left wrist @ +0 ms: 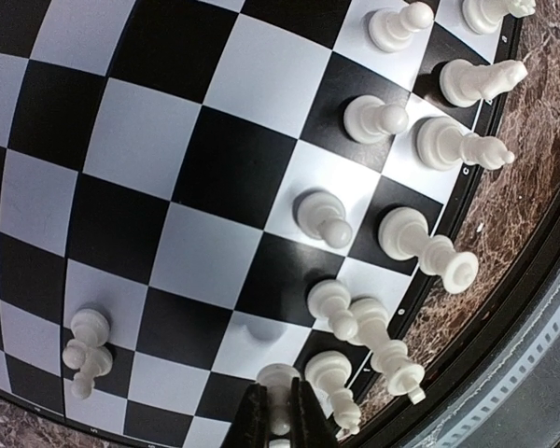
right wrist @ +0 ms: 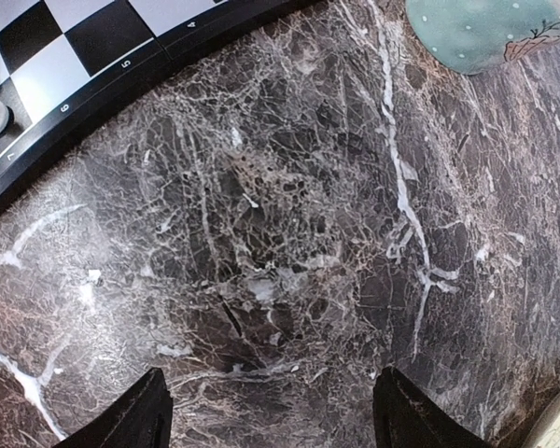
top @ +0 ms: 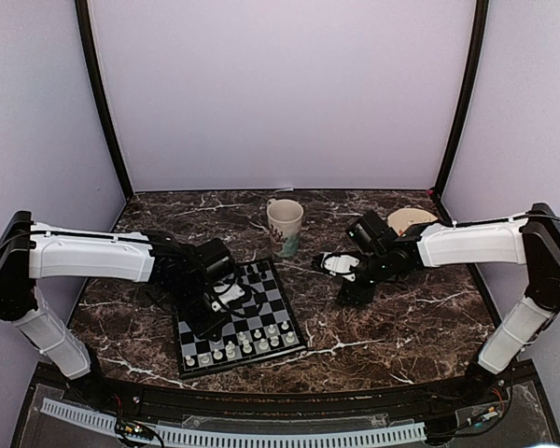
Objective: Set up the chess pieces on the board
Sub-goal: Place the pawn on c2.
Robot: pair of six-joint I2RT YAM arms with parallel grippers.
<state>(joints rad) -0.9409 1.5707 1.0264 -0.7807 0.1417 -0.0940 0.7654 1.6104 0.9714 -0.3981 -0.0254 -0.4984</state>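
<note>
The board (top: 261, 287) lies on the marble just left of centre, with white chess pieces (top: 252, 343) in rows along its near edge. My left gripper (top: 210, 315) hovers over its left part. Its fingers (left wrist: 252, 420) are shut on a white pawn (left wrist: 280, 392), which casts a soft shadow on the square below. Several white pieces (left wrist: 411, 233) stand along the board's (left wrist: 215, 168) near edge, and two more (left wrist: 86, 350) stand at the lower left of the left wrist view. My right gripper (right wrist: 271, 411) is open over bare marble, nothing between its fingers, right of the board (right wrist: 84, 56).
A cream mug (top: 285, 227) with a teal pattern stands behind the board, its base visible in the right wrist view (right wrist: 476, 33). A round tan object (top: 411, 221) sits at the back right. Pale walls and dark posts enclose the veined marble tabletop (top: 401, 317).
</note>
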